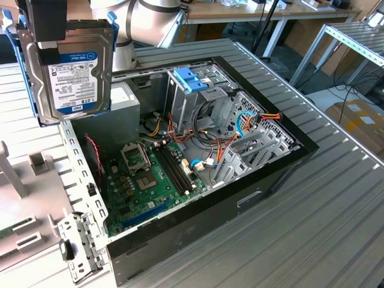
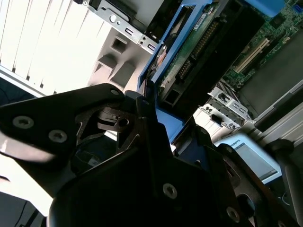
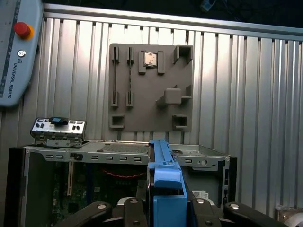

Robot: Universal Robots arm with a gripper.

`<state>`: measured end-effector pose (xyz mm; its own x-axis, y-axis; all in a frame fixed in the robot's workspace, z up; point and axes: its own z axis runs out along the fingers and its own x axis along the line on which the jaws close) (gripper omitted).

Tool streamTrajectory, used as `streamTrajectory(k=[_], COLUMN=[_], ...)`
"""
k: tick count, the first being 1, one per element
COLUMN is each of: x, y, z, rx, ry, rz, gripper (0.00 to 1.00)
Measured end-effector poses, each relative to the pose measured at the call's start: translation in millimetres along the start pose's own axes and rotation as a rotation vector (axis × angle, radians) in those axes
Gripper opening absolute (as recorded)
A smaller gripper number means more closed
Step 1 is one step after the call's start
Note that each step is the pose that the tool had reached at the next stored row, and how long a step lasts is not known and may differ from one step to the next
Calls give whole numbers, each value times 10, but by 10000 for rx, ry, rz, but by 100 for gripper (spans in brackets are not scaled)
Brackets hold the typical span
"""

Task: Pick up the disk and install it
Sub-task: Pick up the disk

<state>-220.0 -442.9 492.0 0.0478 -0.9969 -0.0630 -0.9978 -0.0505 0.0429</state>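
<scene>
our gripper [image 1: 50, 33] is clamped on the disk [image 1: 77, 69], gripping its upper edge so that it hangs upright, label facing out, with the blue rail [image 3: 165, 189] running between the fingers. in the exterior view the disk is held in the air at that view's left, clear of the ribbed table [image 1: 336, 240] and well apart from the drive cage [image 1: 180, 105] and its blue latch [image 1: 191, 78] inside the open computer case [image 1: 288, 159]. we judge the pick-up done and the install not yet made.
</scene>
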Motion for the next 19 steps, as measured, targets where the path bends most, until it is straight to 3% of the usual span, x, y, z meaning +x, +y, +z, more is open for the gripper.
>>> streamTrajectory(k=[19], x=[102], y=[-193], z=[-11], rx=[0], ry=[0], rz=[0], gripper=[37])
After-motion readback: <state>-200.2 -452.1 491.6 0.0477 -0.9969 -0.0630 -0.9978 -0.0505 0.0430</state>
